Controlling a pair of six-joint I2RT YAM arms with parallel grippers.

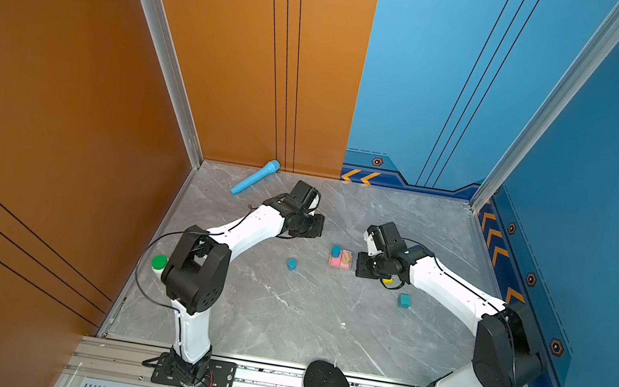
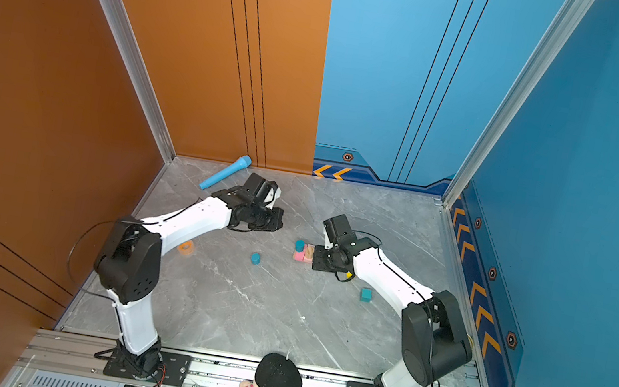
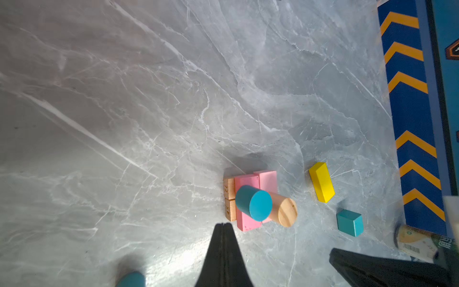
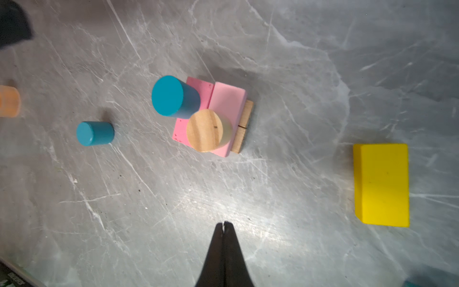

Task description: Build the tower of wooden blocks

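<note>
Evidently left end effector (image 3: 224, 225), right end effector (image 4: 224, 223) closed, empty (tower (image 4: 227, 104): painted wood).

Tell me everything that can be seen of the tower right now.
The tower is a low stack of painted and bare wood on the grey marbled table. Two tan bars, end to end, peek out at the bottom. Two pink bars, one paler, lie side by side on them. A blue cylinder and a bare tan cylinder stand upright on the pink bars, close together. Nothing else touches it.
</note>
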